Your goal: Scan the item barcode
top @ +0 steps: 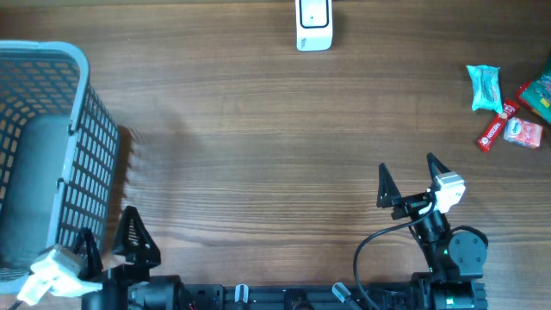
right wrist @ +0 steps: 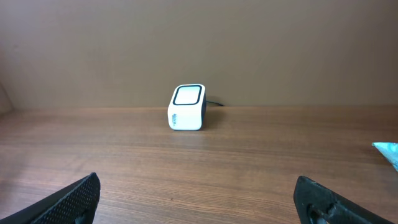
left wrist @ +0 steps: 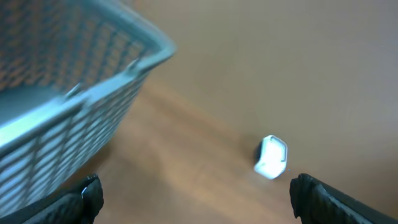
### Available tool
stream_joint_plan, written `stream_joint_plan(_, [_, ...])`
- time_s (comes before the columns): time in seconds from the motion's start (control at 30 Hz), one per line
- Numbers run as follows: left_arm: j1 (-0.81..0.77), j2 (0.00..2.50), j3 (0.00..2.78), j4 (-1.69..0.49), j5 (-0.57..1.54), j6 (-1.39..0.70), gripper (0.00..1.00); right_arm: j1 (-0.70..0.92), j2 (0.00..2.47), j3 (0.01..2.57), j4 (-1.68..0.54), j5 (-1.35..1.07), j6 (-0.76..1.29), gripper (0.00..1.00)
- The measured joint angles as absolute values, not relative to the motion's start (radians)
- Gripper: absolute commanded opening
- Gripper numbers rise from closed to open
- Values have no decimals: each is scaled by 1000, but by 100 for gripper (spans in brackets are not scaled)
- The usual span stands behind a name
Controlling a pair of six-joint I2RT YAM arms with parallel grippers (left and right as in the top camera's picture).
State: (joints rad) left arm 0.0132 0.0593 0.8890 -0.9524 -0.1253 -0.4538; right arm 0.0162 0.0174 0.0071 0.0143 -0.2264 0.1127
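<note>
The mesh basket (top: 82,112) sits far left, beside the left claw (top: 108,226), jaws apart; the right claw (top: 406,164) gapes too.

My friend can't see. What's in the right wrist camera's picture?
A small white scanner with a dark-rimmed window stands on a brown wooden table. The right gripper is open and empty, its black fingertips poking in at both bottom corners. A bit of a teal packet peeks in at the right edge.
</note>
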Motion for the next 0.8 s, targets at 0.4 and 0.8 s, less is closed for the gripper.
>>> stream_joint_plan(0.4, [14, 13, 464, -418, 103, -266, 100, 16, 17, 7, 15, -226, 113, 100])
stream_joint_plan(0.8, [14, 14, 108, -224, 126, -263, 100, 16, 17, 7, 14, -226, 113, 100])
